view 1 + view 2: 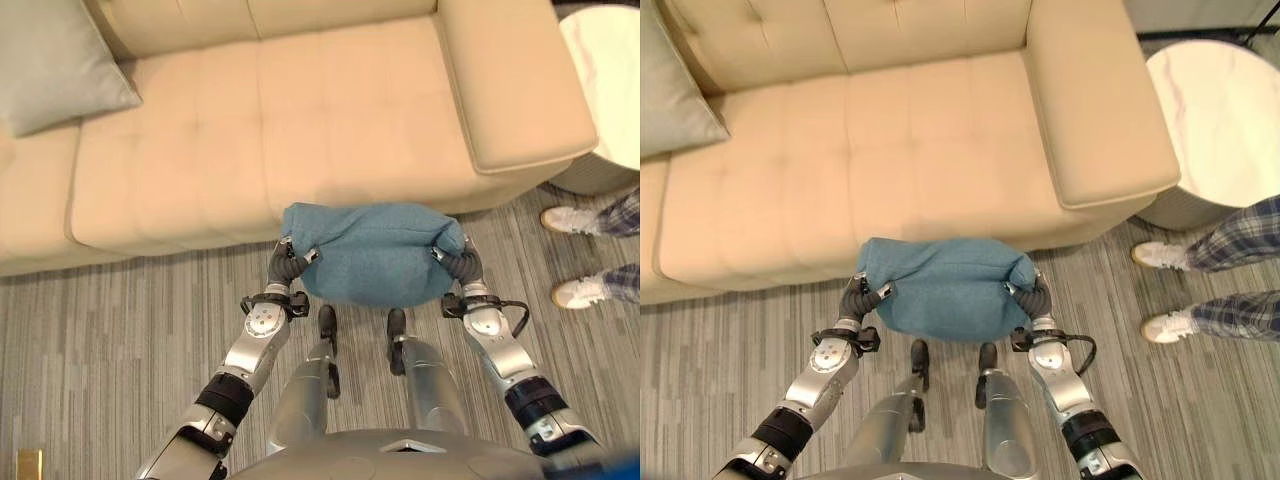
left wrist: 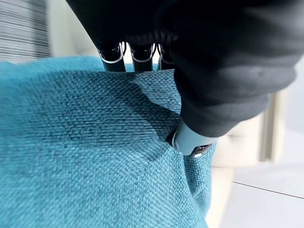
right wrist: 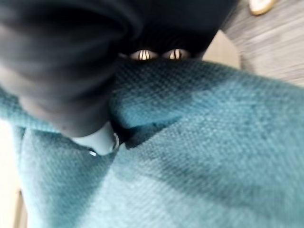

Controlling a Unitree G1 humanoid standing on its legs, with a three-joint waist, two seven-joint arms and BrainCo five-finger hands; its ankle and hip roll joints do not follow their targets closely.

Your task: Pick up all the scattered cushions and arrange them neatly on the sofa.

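Fingers [image 2: 114, 59] of both hands clamp the blue cushion [image 1: 372, 255] before the sofa [image 1: 300, 120]; person's shoes [image 1: 570, 220] nearby.

We see silver-grey arms with black bands, dark ribbed covers over the left hand [image 1: 287, 262] and right hand [image 1: 458, 262], and silver fingers [image 2: 114, 59] meeting those covers

The right hand [image 3: 71, 71] pinches the teal cushion [image 3: 204, 156], thumb dug in.
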